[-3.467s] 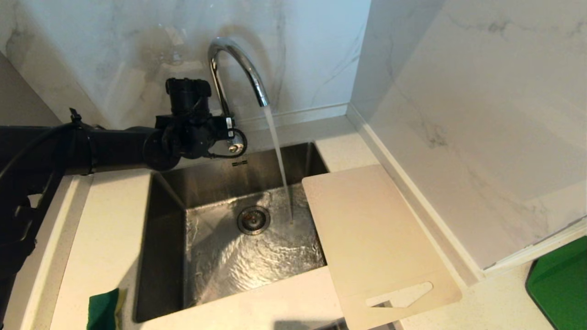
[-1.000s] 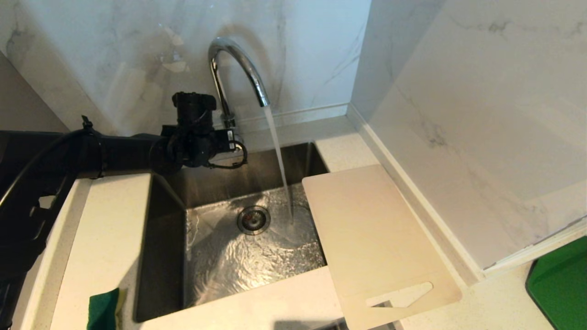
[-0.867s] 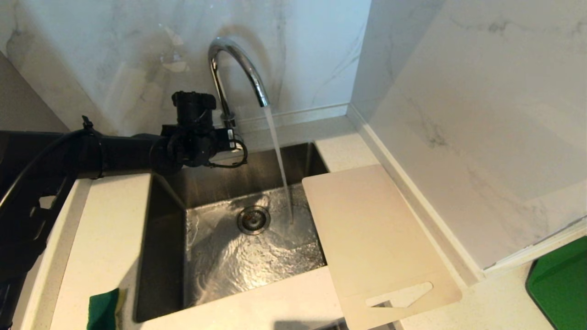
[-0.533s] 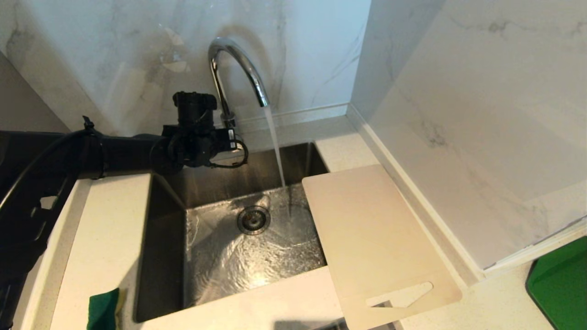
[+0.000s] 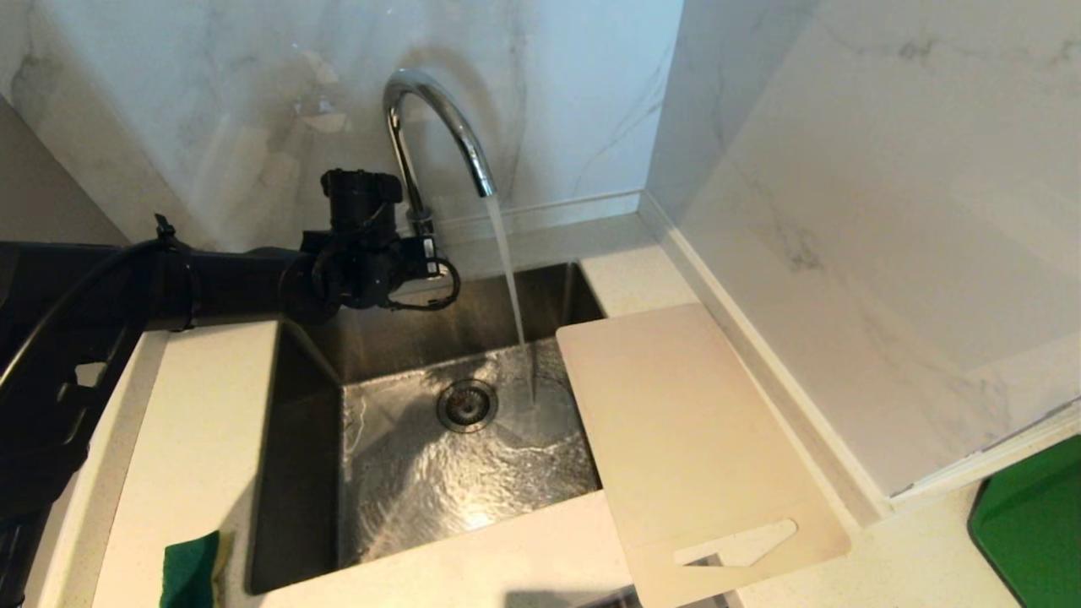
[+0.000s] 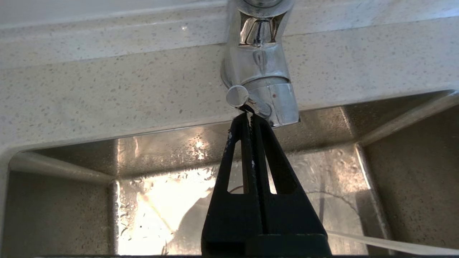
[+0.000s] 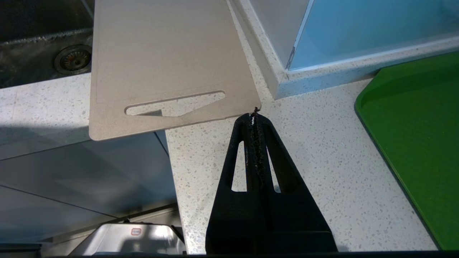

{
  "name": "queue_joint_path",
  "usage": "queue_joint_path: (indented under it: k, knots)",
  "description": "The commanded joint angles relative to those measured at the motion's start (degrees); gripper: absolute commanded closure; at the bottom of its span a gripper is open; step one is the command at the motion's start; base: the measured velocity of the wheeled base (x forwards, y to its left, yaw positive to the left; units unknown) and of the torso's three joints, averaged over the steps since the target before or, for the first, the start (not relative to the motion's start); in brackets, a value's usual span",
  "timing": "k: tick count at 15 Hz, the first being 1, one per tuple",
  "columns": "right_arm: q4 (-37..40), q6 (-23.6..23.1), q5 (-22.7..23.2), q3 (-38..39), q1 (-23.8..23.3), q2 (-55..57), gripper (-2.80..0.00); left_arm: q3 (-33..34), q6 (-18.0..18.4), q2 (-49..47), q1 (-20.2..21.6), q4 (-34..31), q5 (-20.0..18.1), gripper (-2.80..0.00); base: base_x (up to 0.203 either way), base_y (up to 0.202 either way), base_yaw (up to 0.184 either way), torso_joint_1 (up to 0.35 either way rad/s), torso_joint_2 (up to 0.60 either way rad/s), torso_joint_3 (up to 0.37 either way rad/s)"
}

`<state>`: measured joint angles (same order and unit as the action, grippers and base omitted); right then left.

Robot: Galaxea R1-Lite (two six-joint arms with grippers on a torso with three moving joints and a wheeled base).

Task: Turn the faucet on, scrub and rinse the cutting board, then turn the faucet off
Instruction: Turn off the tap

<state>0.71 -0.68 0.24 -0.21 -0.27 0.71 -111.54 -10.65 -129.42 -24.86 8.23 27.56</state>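
White marble-veined walls (image 5: 844,169) fill the upper frame and meet in a corner right of centre, above a pale speckled tabletop (image 5: 194,439) holding a steel sink (image 5: 296,439) at lower centre.

Faucet (image 5: 439,127) running into sink (image 5: 296,397); left gripper (image 5: 426,253) at its base; cutting board (image 5: 688,447) at 4 o'clock of drain (image 5: 466,405).
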Motion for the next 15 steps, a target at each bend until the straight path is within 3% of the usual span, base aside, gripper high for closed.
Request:
queue_joint_path:
  k: [1, 4, 15]
  knots:
    - [0.0, -0.02, 0.02, 0.02, 0.0, 0.08, 0.0, -0.08, -0.07, -0.18, -0.03, 0.16, 0.3, 0.0, 0.0, 0.0, 0.0, 0.0, 0.0, 0.0]
    - [0.0, -0.02, 0.02, -0.02, 0.0, 0.08, 0.0, -0.08, 0.63, -1.01, 0.07, 3.72, 0.74, 0.0, 0.0, 0.0, 0.0, 0.0, 0.0, 0.0]
    - [0.0, -0.02, 0.02, 0.0, 0.0, 0.08, 0.0, -0.96, 0.81, -3.13, 0.86, 5.66, 0.72, 0.0, 0.0, 0.0, 0.0, 0.0, 0.0, 0.0]
